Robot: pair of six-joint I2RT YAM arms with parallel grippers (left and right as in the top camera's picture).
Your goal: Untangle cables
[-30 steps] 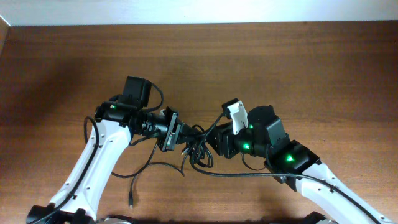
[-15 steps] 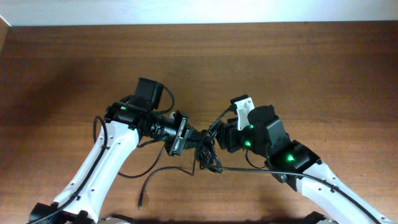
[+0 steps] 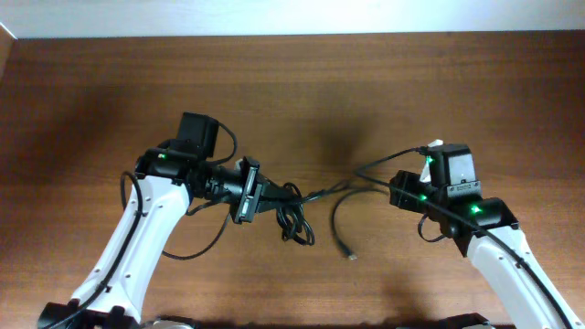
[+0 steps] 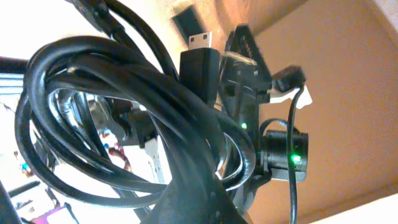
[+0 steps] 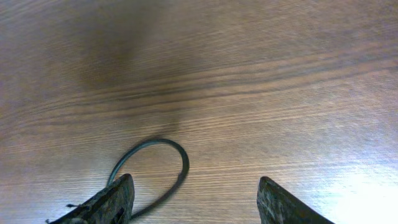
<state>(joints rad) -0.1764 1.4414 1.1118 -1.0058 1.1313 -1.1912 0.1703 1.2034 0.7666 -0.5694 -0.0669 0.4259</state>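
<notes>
The cables (image 3: 291,208) are a tangled black bundle that hangs from my left gripper (image 3: 260,194), which is shut on it just left of the table's middle. In the left wrist view the bundle (image 4: 124,112) fills the frame and hides the jaws; a metal-tipped plug (image 4: 199,53) sticks up. One loose cable (image 3: 336,212) runs right from the bundle, loops, and ends in a plug (image 3: 349,255). My right gripper (image 3: 398,190) is open and empty just right of that loop. The right wrist view shows its fingers (image 5: 196,202) spread, with the cable loop (image 5: 168,155) by the left finger.
The brown wooden table (image 3: 384,82) stretches to a white wall edge at the back. Thicker black arm cords (image 3: 388,160) trail beside the left arm (image 3: 196,247) and over the right arm. The right arm shows in the left wrist view (image 4: 280,149).
My right gripper has let go of the bundle and drawn back to the right. My left gripper has kept hold of the bundle. One cable now hangs loose between them.
</notes>
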